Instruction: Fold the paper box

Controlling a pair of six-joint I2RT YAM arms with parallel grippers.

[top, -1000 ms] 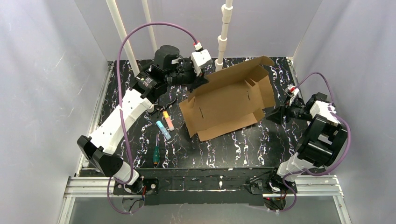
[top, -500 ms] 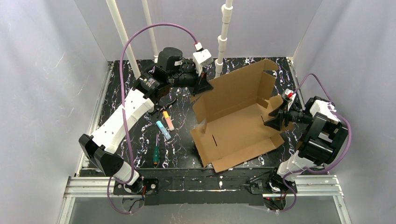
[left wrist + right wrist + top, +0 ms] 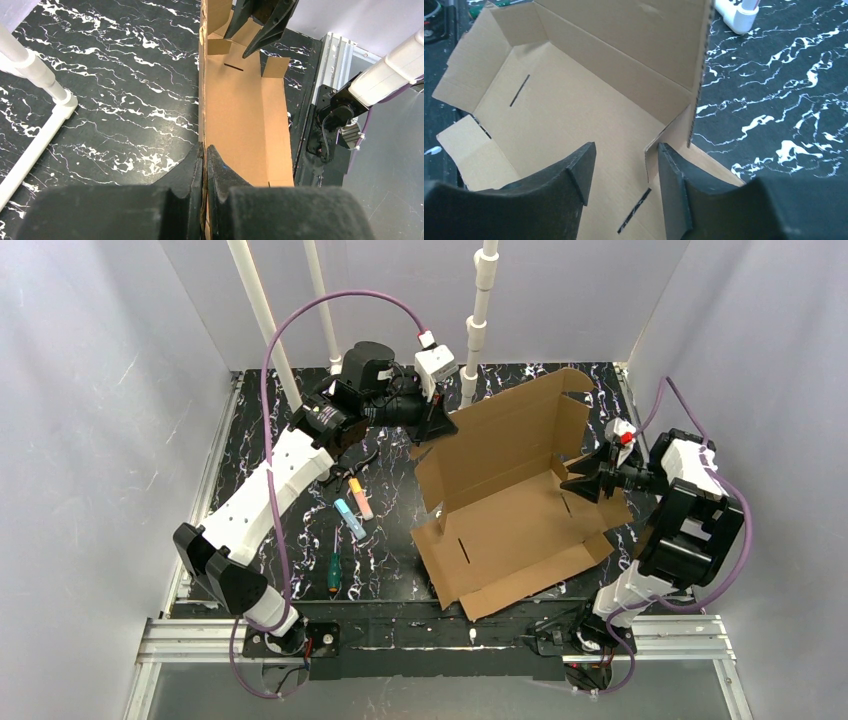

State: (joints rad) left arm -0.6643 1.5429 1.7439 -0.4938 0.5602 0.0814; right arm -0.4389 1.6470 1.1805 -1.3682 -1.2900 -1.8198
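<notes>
The paper box (image 3: 510, 530) is laid half-opened on the black marbled table (image 3: 240, 440), in front and just right of the white pipe (image 3: 478, 330), with its rear panel raised. That panel's upper edge is pinched by the closed left gripper (image 3: 438, 429) near the pipe. The right gripper (image 3: 580, 480) is held with jaws parted over the box's end farthest from the pipe.

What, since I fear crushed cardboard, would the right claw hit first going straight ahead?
Most likely the paper box: the open right claw points at its floor panel, just below the raised wall. Depth is unclear.
</notes>
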